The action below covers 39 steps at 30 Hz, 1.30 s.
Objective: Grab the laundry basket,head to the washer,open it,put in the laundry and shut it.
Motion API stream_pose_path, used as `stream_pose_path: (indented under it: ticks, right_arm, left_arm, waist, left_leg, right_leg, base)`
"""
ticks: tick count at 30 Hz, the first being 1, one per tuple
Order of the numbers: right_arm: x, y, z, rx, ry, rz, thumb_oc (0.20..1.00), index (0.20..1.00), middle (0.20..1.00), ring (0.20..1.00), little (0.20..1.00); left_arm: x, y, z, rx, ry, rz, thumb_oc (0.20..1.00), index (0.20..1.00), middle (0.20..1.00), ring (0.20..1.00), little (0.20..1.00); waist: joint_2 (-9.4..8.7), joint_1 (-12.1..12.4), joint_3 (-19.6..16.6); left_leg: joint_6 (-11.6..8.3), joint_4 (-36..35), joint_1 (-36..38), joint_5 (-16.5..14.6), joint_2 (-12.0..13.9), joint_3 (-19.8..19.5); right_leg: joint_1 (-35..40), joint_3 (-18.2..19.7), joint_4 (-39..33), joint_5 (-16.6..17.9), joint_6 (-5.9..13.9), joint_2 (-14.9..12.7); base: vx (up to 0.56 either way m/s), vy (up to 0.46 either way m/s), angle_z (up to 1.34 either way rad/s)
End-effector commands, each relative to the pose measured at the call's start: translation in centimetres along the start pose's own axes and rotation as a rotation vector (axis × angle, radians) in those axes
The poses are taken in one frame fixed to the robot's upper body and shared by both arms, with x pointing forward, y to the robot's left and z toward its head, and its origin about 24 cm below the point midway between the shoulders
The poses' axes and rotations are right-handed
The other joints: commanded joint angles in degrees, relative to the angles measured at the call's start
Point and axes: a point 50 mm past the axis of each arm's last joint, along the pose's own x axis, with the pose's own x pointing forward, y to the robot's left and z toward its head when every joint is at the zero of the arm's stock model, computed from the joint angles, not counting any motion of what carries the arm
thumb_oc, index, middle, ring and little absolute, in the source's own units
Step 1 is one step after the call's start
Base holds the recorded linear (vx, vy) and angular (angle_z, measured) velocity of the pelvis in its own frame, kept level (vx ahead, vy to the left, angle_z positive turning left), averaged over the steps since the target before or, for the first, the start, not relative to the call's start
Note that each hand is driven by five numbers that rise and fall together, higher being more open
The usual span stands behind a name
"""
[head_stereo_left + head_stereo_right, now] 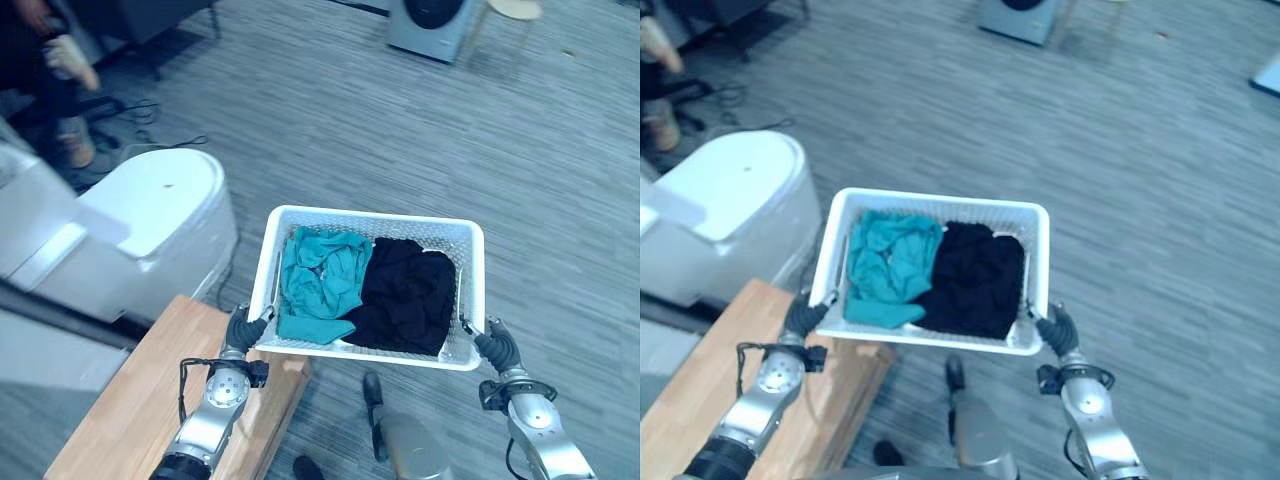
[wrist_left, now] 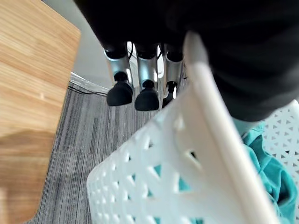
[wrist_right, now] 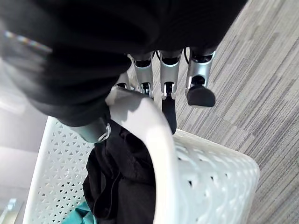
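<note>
both hands' fingers, left hand (image 1: 240,330) and right hand (image 1: 498,349), grasp the laundry basket (image 1: 372,222) rims.

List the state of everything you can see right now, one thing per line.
White perforated plastic laundry basket: lifted off the wooden table, held at both near corners.
Teal crumpled garment: lying in the basket's left half.
Black garment: lying in the right half.
Left hand: fingers on the basket's rim.
Right hand: fingers on the rim.
Grey washer: far off.

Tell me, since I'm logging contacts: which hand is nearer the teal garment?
Left. The left hand grips the laundry basket edge beside the teal garment; the right hand holds the opposite edge, past the black clothing.
</note>
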Motion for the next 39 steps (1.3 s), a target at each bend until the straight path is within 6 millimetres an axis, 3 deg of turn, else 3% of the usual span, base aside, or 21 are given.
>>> stream_pose_path:
  ticks: [1, 3, 4, 5, 7, 8, 10, 12, 13, 14, 16, 21, 26, 28, 29, 30, 32, 33, 36, 37, 39]
  right_arm:
    - [1.3, -0.5, 5.3, 0.046, -0.282, 0.048, 0.200, 0.200, 0.200, 0.200, 0.200]
    - [1.1, -0.9, 4.8, 0.036, -0.265, 0.043, 0.200, 0.200, 0.200, 0.200, 0.200]
    - [1.0, -1.3, 4.9, 0.039, -0.268, 0.038, 0.200, 0.200, 0.200, 0.200, 0.200]
    - [1.0, -1.3, 4.9, 0.039, -0.268, 0.038, 0.200, 0.200, 0.200, 0.200, 0.200]
    - [1.2, -1.4, 5.1, 0.028, -0.272, 0.045, 0.200, 0.200, 0.200, 0.200, 0.200]
    - [1.3, -1.3, 5.1, 0.019, -0.266, 0.050, 0.200, 0.200, 0.200, 0.200, 0.200]
    - [1.4, -1.1, 5.0, 0.018, -0.257, 0.068, 0.200, 0.200, 0.200, 0.200, 0.200]
    - [1.3, -1.1, 4.7, 0.020, -0.242, 0.079, 0.200, 0.200, 0.200, 0.200, 0.200]
    - [1.3, -1.1, 4.7, 0.020, -0.242, 0.079, 0.200, 0.200, 0.200, 0.200, 0.200]
    - [1.3, -1.1, 4.3, 0.018, -0.226, 0.074, 0.200, 0.200, 0.200, 0.200, 0.200]
    - [1.3, -1.1, 3.9, 0.022, -0.209, 0.069, 0.200, 0.200, 0.200, 0.200, 0.200]
    - [1.6, -0.8, 3.7, 0.050, -0.196, 0.062, 0.200, 0.200, 0.200, 0.200, 0.200]
    - [1.4, -0.6, 3.6, 0.054, -0.194, 0.080, 0.200, 0.200, 0.200, 0.200, 0.200]
    - [1.4, -0.1, 3.4, 0.063, -0.187, 0.087, 0.200, 0.200, 0.200, 0.200, 0.200]
    - [1.4, 0.2, 3.5, 0.062, -0.192, 0.109, 0.200, 0.200, 0.200, 0.200, 0.200]
    - [1.4, 0.2, 3.5, 0.062, -0.193, 0.109, 0.200, 0.200, 0.200, 0.200, 0.200]
    - [1.4, 0.6, 3.7, 0.067, -0.202, 0.128, 0.200, 0.200, 0.200, 0.200, 0.200]
    - [1.4, 0.9, 3.8, 0.070, -0.203, 0.138, 0.200, 0.200, 0.200, 0.200, 0.200]
    - [1.5, 1.1, 3.6, 0.062, -0.195, 0.152, 0.200, 0.200, 0.200, 0.200, 0.200]
    - [1.5, 1.1, 3.5, 0.049, -0.186, 0.156, 0.200, 0.200, 0.200, 0.200, 0.200]
    - [1.6, 0.9, 3.6, 0.059, -0.185, 0.153, 0.200, 0.200, 0.200, 0.200, 0.200]
  left_arm:
    - [0.2, -1.5, 4.7, -0.141, -0.258, -0.081, 0.200, 0.200, 0.200, 0.200, 0.200]
    - [0.2, -1.9, 4.5, -0.132, -0.248, -0.095, 0.200, 0.200, 0.200, 0.200, 0.200]
    - [0.1, -2.5, 4.6, -0.145, -0.255, -0.117, 0.200, 0.200, 0.200, 0.200, 0.200]
    - [0.1, -2.5, 4.6, -0.146, -0.255, -0.117, 0.200, 0.200, 0.200, 0.200, 0.200]
    - [0.1, -2.8, 4.8, -0.170, -0.259, -0.118, 0.200, 0.200, 0.200, 0.200, 0.200]
    - [0.0, -3.1, 4.8, -0.190, -0.258, -0.124, 0.200, 0.200, 0.200, 0.200, 0.200]
    - [-0.2, -3.6, 4.5, -0.203, -0.241, -0.134, 0.200, 0.200, 0.200, 0.200, 0.200]
    - [-0.4, -3.9, 3.9, -0.202, -0.217, -0.142, 0.200, 0.200, 0.200, 0.200, 0.200]
    - [-0.4, -3.9, 3.9, -0.201, -0.217, -0.142, 0.200, 0.200, 0.200, 0.200, 0.200]
    - [-0.6, -3.9, 3.3, -0.197, -0.194, -0.140, 0.200, 0.200, 0.200, 0.200, 0.200]
    - [-0.8, -3.7, 2.9, -0.197, -0.174, -0.130, 0.200, 0.200, 0.200, 0.200, 0.200]
    - [-1.1, -3.1, 2.3, -0.212, -0.145, -0.104, 0.200, 0.200, 0.200, 0.200, 0.200]
    - [-1.4, -2.8, 1.7, -0.207, -0.128, -0.104, 0.200, 0.200, 0.200, 0.200, 0.200]
    - [-1.4, -2.7, 1.6, -0.192, -0.123, -0.106, 0.200, 0.200, 0.200, 0.200, 0.200]
    - [-1.2, -2.4, 1.6, -0.165, -0.125, -0.112, 0.200, 0.200, 0.200, 0.200, 0.200]
    - [-1.2, -2.4, 1.6, -0.165, -0.126, -0.112, 0.200, 0.200, 0.200, 0.200, 0.200]
    - [-1.1, -1.9, 1.7, -0.151, -0.134, -0.094, 0.200, 0.200, 0.200, 0.200, 0.200]
    - [-1.0, -1.7, 1.8, -0.151, -0.138, -0.086, 0.200, 0.200, 0.200, 0.200, 0.200]
    - [-0.9, -1.7, 1.9, -0.160, -0.140, -0.077, 0.200, 0.200, 0.200, 0.200, 0.200]
    - [-0.9, -1.6, 2.0, -0.174, -0.142, -0.075, 0.200, 0.200, 0.200, 0.200, 0.200]
    - [-1.0, -1.5, 1.9, -0.185, -0.138, -0.069, 0.200, 0.200, 0.200, 0.200, 0.200]
  waist:
    - [1.77, 1.05, -2.70]
    - [1.92, -0.03, -3.78]
    - [2.12, -0.62, -3.65]
    - [2.27, -0.49, -3.54]
    - [2.88, 0.60, -2.65]
    - [2.87, 1.75, -2.11]
    - [1.64, 3.90, -1.65]
    - [0.58, 5.41, -1.36]
    - [0.43, 5.39, -1.52]
    - [0.54, 6.61, -1.20]
    - [1.21, 7.87, -0.66]
    - [1.84, 11.50, 0.37]
    - [1.52, 12.23, -1.69]
    - [-0.16, 12.58, -2.86]
    - [-1.75, 12.21, -2.94]
    - [-1.54, 12.38, -3.12]
    - [-2.09, 11.91, -2.64]
    - [-1.74, 11.83, -2.50]
    - [-0.51, 11.41, -1.93]
    - [0.97, 10.44, -1.32]
    - [1.83, 9.49, -0.60]
  left_leg:
    - [-1.92, 3.89, -1.56, -4.12, 0.95, -6.86]
    - [-2.12, 6.13, -0.21, -5.87, 1.40, -5.28]
    - [-2.67, 13.82, -0.93, -7.60, 4.22, -4.69]
    - [-2.88, 14.69, -1.10, -7.99, 4.71, -4.62]
    - [-4.96, 23.80, -2.96, -4.45, 7.63, -8.00]
    - [-4.91, 26.48, -4.92, -3.44, 6.91, -12.66]
    - [-2.94, 26.31, -9.80, -4.54, 0.75, -21.49]
    - [-2.18, 24.03, -13.29, -6.72, -1.70, -25.72]
    - [-2.11, 23.81, -13.43, -6.44, -1.88, -25.69]
    - [-2.13, 18.79, -15.95, -3.67, -3.28, -29.10]
    - [-2.67, 13.88, -19.30, 1.45, -4.25, -31.53]
    - [-4.08, 0.78, -24.81, 8.20, -4.50, -32.91]
    - [-2.97, 2.06, -24.05, 10.97, -2.87, -29.86]
    - [-2.12, 4.52, -23.75, 9.62, -3.22, -28.12]
    - [-0.87, 5.72, -21.89, 7.39, -3.96, -27.23]
    - [-0.92, 5.75, -22.18, 7.48, -3.64, -27.15]
    - [0.67, 6.55, -19.61, 4.63, -4.39, -26.22]
    - [1.32, 6.63, -17.97, 3.54, -4.29, -25.86]
    - [2.05, 5.85, -14.04, 1.80, -4.62, -25.98]
    - [1.93, 4.41, -10.52, 0.47, -4.75, -26.97]
    - [1.57, 3.67, -7.81, -0.78, -4.85, -27.33]
  right_leg:
    - [4.74, -0.48, -1.05, -3.84, 5.14, -1.76]
    - [5.47, 1.63, -2.16, -4.15, 5.32, -1.37]
    - [7.17, 3.78, -3.09, -5.38, 4.30, 0.05]
    - [7.30, 3.86, -3.17, -5.44, 4.15, 0.34]
    - [9.52, 5.77, -3.91, -7.15, 2.27, 3.26]
    - [10.93, 6.93, -4.45, -7.85, 1.39, 4.46]
    - [12.71, 9.65, -5.75, -7.50, 0.97, 4.91]
    - [14.56, 12.82, -6.59, -7.90, 1.60, 5.01]
    - [14.36, 12.82, -6.64, -7.77, 1.62, 4.85]
    - [15.81, 14.80, -6.85, -8.22, 1.63, 5.97]
    - [17.63, 16.61, -7.06, -9.22, 1.25, 7.86]
    - [23.60, 22.15, -6.02, -14.45, 0.16, 10.95]
    - [27.77, 24.06, -5.27, -17.25, 0.82, 10.94]
    - [27.01, 23.58, -1.29, -16.37, 2.74, 9.35]
    - [24.14, 23.88, 7.77, -11.75, 5.60, 8.50]
    - [23.79, 24.05, 7.75, -11.51, 5.53, 8.77]
    - [19.85, 22.75, 17.19, -5.49, 9.09, 7.26]
    - [17.41, 21.50, 19.79, -3.58, 9.41, 6.34]
    - [12.90, 18.59, 20.64, -4.48, 7.95, 4.97]
    - [8.41, 16.42, 17.53, -7.46, 6.27, 5.28]
    - [5.78, 14.52, 12.29, -8.68, 5.60, 4.75]
  base:
    - [0.14, -0.181, -1.94]
    - [0.27, -0.229, -1.21]
    - [0.24, -0.241, -0.59]
    - [0.23, -0.250, -0.85]
    - [0.22, -0.201, -0.76]
    - [0.27, -0.181, -0.92]
    - [0.18, -0.099, -1.09]
    - [0.17, -0.050, -1.03]
    - [0.29, -0.052, -0.95]
    - [0.30, -0.048, -0.79]
    - [0.36, -0.056, -0.33]
    - [0.42, -0.011, -0.70]
    - [0.49, 0.082, -0.38]
    - [0.53, 0.108, -0.15]
    - [0.41, 0.090, -0.01]
    - [0.39, 0.095, -0.15]
    - [0.28, 0.078, 0.01]
    - [0.35, 0.091, 0.16]
    - [0.34, 0.078, 0.06]
    - [0.38, 0.036, -0.30]
    - [0.46, 0.000, -0.10]
